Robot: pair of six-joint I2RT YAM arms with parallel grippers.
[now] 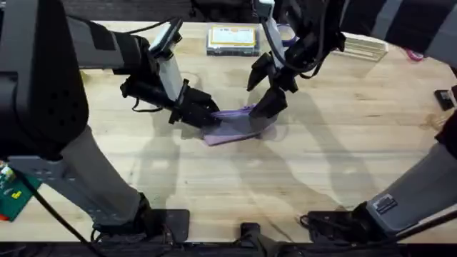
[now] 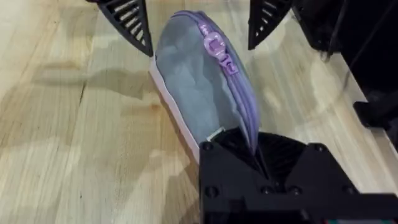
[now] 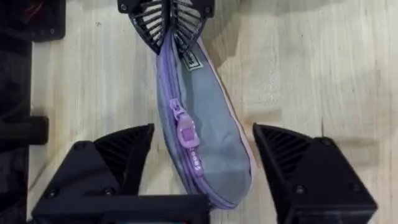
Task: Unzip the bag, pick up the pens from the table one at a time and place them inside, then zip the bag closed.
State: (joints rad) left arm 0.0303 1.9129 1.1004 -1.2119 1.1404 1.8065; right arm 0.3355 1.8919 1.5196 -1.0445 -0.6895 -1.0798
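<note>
Left arm anchors bag, right arm poised at zipper pull; zipper appears fully closed.

We note the left gripper (image 1: 207,114) clamped on one end of the bag (image 1: 232,128), fabric and zipper seam pinched between its fingers (image 3: 163,25), the pouch held above the table (image 1: 235,200). Right gripper (image 1: 264,89) hangs spread wide over the far end, one finger (image 3: 106,162) on either side of the bag, touching nothing; the zipper pull (image 3: 186,134) lies between them, nearer the one finger. Risk, in our judgement: the pull lies flat, so closing fingers may pinch fabric instead, or a hard tug may slip the bag from the left grip.
</note>
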